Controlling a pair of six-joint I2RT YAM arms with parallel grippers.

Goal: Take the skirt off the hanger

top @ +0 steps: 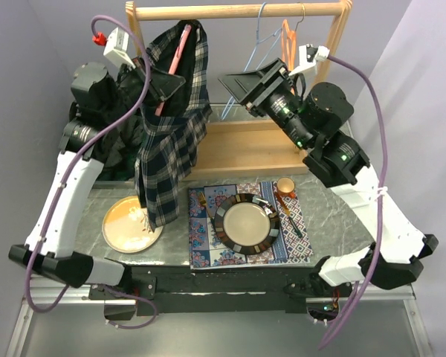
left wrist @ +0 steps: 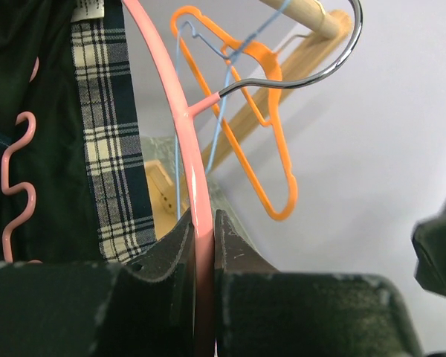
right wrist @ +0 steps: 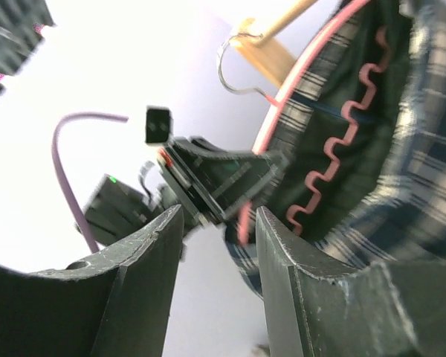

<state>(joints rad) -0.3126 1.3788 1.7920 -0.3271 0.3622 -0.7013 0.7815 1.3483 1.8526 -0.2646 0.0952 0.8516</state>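
The dark plaid skirt (top: pixel 171 126) hangs on a pink hanger (top: pixel 175 61), held up in front of the wooden rack at the left. My left gripper (top: pixel 166 83) is shut on the hanger's pink bar (left wrist: pixel 186 126), with the skirt (left wrist: pixel 111 149) draped to its right. My right gripper (top: pixel 234 91) is open and empty, to the right of the skirt and apart from it. In the right wrist view its fingers (right wrist: pixel 282 245) frame the left gripper (right wrist: pixel 223 178), the hanger (right wrist: pixel 297 82) and the skirt (right wrist: pixel 379 149). The hanger's metal hook (left wrist: pixel 334 59) hangs free of the rail.
The wooden rack (top: pixel 238 10) holds an orange hanger (top: pixel 288 41) and a blue hanger (top: pixel 259 41) at its right. An orange plate (top: pixel 130 223) lies under the skirt's hem. A patterned placemat (top: pixel 208 249) carries a dark-rimmed plate (top: pixel 247 223), cutlery and a small cup (top: pixel 285 186).
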